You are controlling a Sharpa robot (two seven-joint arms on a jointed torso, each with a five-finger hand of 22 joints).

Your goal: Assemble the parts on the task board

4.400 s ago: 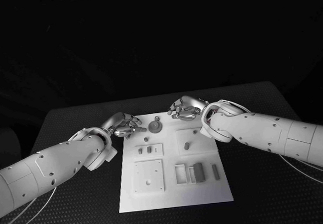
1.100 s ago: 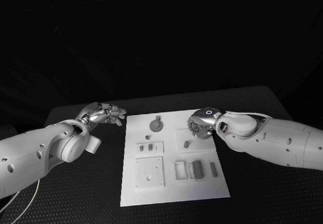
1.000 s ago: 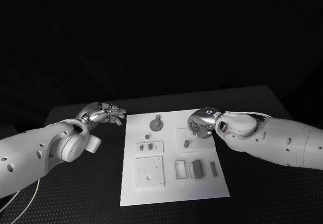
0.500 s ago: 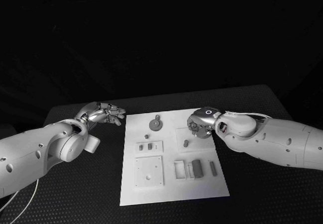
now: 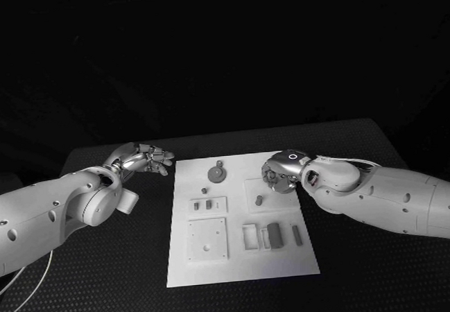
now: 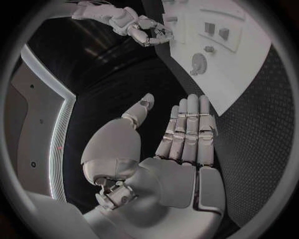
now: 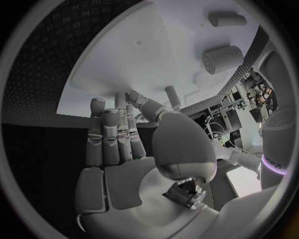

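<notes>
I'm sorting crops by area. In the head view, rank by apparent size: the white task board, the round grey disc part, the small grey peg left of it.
1. White task board
2. Round grey disc part
3. Small grey peg

My right hand (image 5: 279,176) crowds the board's (image 5: 240,266) far right corner; the table (image 5: 110,272) on its left lies under my left hand.

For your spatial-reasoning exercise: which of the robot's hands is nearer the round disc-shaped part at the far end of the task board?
Right. The right hand hovers over the board beside the round part; the left hand is off the task board, over the table.
</notes>
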